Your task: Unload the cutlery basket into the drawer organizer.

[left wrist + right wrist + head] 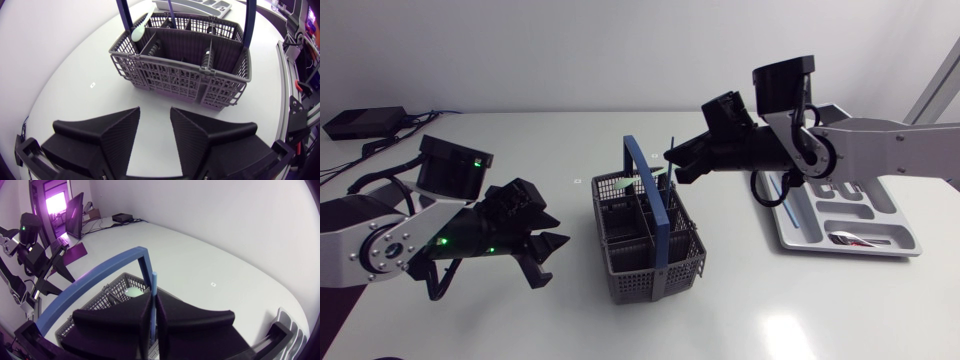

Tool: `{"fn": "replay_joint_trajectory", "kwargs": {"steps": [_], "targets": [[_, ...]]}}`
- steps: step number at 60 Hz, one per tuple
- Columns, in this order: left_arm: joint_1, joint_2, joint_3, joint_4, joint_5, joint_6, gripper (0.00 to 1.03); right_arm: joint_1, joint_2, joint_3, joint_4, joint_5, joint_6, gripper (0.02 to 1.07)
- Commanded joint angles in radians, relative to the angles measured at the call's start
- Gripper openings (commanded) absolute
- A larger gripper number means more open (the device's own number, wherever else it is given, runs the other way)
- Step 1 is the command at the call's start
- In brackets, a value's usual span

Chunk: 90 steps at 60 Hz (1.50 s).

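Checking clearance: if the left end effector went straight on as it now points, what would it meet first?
Probably the near wall of the grey cutlery basket, directly ahead of the left end effector; only bare table between.

Left gripper (154,131) fingers apart, empty; grey cutlery basket (182,75) ahead, pale green spoon (139,30) inside.

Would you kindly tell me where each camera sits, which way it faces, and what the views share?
Head view: fixed above the table, looking down on basket and drawer organizer; both arms show, left gripper open, right gripper over the basket.
Left wrist view: on the left arm's last link, facing the basket ahead; its own open fingers show.
Right wrist view: on the right arm, close above the basket; its fingers grip a blue utensil.
Shared: all three show the basket.
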Motion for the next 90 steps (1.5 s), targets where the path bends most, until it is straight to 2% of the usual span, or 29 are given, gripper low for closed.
{"fn": "replay_joint_trajectory", "kwargs": {"steps": [1, 12, 24, 35, 47, 63, 70, 90], "targets": [[-0.007, 0.004, -0.02, 0.007, -0.005, -0.021, 0.46, -0.014, -0.069, -0.013, 0.001, -0.02, 0.007, 0.08], [-0.007, 0.003, -0.023, 0.005, -0.007, -0.021, 0.46, -0.017, -0.224, 0.073, -0.137, -0.045, 0.047, 0.08], [-0.007, 0.0, -0.026, 0.007, -0.007, -0.02, 0.46, -0.095, -0.288, 0.244, -0.396, -0.062, 0.056, 0.08], [-0.007, 0.0, -0.031, 0.007, -0.007, -0.018, 0.46, -0.32, -0.203, 0.392, -0.649, -0.108, -0.036, 0.08], [-0.005, 0.001, -0.029, 0.007, -0.007, -0.017, 0.46, -0.524, -0.005, 0.487, -0.826, -0.097, -0.174, 0.08], [-0.002, 0.0, -0.031, 0.005, -0.007, -0.017, 0.46, -0.618, 0.215, 0.55, -0.907, -0.02, -0.266, 0.08], [-0.003, 0.001, -0.031, 0.005, -0.007, -0.017, 0.46, -0.632, 0.31, 0.589, -0.942, -0.016, -0.277, 0.08], [0.004, 0.004, -0.022, 0.007, -0.007, -0.012, 0.46, -0.639, 0.505, 0.63, -0.906, -0.011, -0.268, 0.08]]}}
